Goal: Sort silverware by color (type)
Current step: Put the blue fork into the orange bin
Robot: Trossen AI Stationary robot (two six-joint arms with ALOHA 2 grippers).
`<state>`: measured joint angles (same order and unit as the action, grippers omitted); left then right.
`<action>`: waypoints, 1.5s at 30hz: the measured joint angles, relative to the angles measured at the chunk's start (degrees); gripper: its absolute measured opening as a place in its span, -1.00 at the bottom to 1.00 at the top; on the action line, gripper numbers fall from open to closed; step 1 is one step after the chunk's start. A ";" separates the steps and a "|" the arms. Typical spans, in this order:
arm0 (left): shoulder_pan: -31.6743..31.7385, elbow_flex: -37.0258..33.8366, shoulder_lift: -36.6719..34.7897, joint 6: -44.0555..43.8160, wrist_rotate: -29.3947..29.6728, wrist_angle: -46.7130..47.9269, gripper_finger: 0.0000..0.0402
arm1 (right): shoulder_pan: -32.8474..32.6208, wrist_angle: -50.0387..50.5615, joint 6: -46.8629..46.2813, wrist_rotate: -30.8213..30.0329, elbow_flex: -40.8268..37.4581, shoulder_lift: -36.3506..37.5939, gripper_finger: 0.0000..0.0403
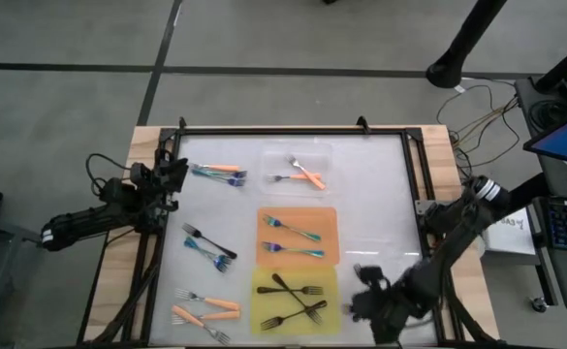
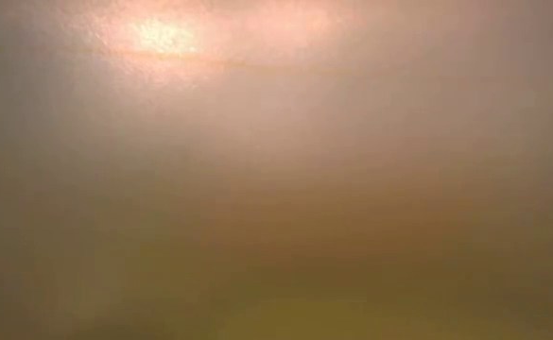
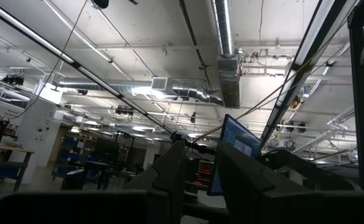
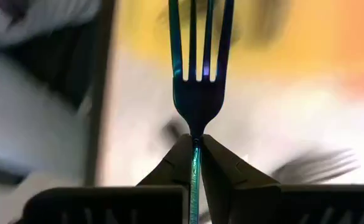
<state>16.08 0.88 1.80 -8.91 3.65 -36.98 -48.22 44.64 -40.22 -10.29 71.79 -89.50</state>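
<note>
My right gripper (image 1: 368, 287) hangs over the table's near right part, just right of the yellow tray (image 1: 262, 281), shut on a fork with blue-teal tines (image 4: 197, 93). The yellow tray holds black forks (image 1: 293, 299). The orange tray (image 1: 264, 215) holds two teal forks (image 1: 293, 238), and the clear tray (image 1: 273, 155) holds orange forks (image 1: 307, 174). Loose forks lie on the table's left: orange and teal (image 1: 220, 173), black and teal (image 1: 210, 247), orange (image 1: 205, 308). My left gripper (image 3: 200, 155) waits at the left edge, open, pointing up at the ceiling. My right gripper pinches the fork's thin neck (image 4: 196, 144), just below the tines, between its two fingertips. The handle runs back along the fingers, and the tines point away from the gripper. The fingers slant down from the table's right. The fork is lifted clear of the table.
A black frame (image 1: 293, 130) runs round the white work surface. Cables and a laptop (image 1: 564, 136) lie beyond the table's right edge. The low view shows only an orange-brown haze. The white surface right of the trays (image 1: 380, 194) has loose forks on it.
</note>
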 joint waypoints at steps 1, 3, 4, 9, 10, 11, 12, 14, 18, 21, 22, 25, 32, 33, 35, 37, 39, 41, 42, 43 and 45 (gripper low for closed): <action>-0.01 0.00 0.00 0.00 -0.01 0.04 -0.63 | 1.01 0.00 2.24 -2.61 0.00 1.00 -0.95; 0.00 0.01 0.00 0.00 0.00 0.08 -0.63 | 3.70 -0.08 7.04 -6.40 0.02 2.93 -0.94; -0.01 0.01 0.00 0.00 0.00 0.15 -0.63 | 5.44 -0.25 9.37 -7.55 0.04 3.75 -0.94; -0.02 0.01 0.00 0.00 -0.01 0.24 -0.63 | 16.50 -1.59 20.89 -8.22 0.04 5.15 -0.93; -0.01 0.00 0.00 0.00 0.00 0.25 -0.63 | 18.91 -2.33 22.59 -7.63 0.04 5.13 -0.93; 0.00 0.00 0.00 0.00 0.00 0.25 -0.63 | 21.30 -3.30 24.23 -6.86 0.04 4.95 -0.93; -0.01 0.00 0.00 0.00 -0.01 0.26 -0.63 | 23.73 -4.55 25.66 -5.82 0.05 4.68 -0.93; -0.02 0.00 0.00 0.00 -0.01 0.29 -0.63 | 28.42 -6.61 26.97 -3.59 0.26 3.96 -0.93; -0.01 -0.01 0.00 0.00 -0.01 0.29 -0.63 | 36.59 -8.11 22.58 2.78 1.73 1.96 -0.93; -0.01 -0.01 0.00 0.00 -0.01 0.30 -0.63 | 40.77 -8.17 18.94 8.32 2.78 0.05 -0.94; -0.01 -0.01 0.00 0.00 -0.01 0.29 -0.63 | 41.64 -8.25 18.89 9.01 3.03 -0.70 -0.94; 0.00 0.00 0.00 0.00 -0.01 0.27 -0.63 | 42.88 -8.56 20.95 9.38 4.12 -3.36 -0.94; 0.00 0.01 0.00 0.00 -0.01 0.23 -0.63 | 42.85 -8.73 24.41 10.82 7.79 -9.45 -0.93; -0.02 0.00 0.00 0.00 -0.01 0.24 -0.63 | 42.85 -8.66 24.32 10.81 8.14 -9.97 -0.93; 0.00 0.00 0.00 0.00 -0.01 0.23 -0.63 | 42.85 -8.55 24.35 10.80 8.89 -10.47 -0.93; 0.00 0.01 0.00 0.00 -0.01 0.23 -0.63 | 42.88 -8.55 24.36 10.78 9.50 -10.76 -0.93; -0.02 -0.01 0.00 0.00 -0.01 0.25 -0.63 | 42.86 -8.57 24.37 10.78 9.76 -10.76 -0.93; -0.02 0.00 0.00 0.00 -0.01 0.24 -0.63 | 42.85 -8.61 24.01 10.78 10.26 -10.70 -0.90; 0.00 0.01 0.00 0.00 -0.01 0.27 -0.63 | 42.85 -8.70 23.51 10.78 10.39 -10.56 -0.87; -0.02 0.00 0.00 0.00 -0.01 0.27 -0.63 | 42.85 -8.71 23.28 10.79 10.50 -10.46 -0.84; -0.01 0.01 0.00 0.00 -0.01 0.36 -0.63 | 42.85 -8.82 23.03 10.78 10.81 -10.39 -0.77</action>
<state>16.07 0.89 1.80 -8.91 3.65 -36.62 -5.37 35.82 -17.19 0.49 82.60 -99.90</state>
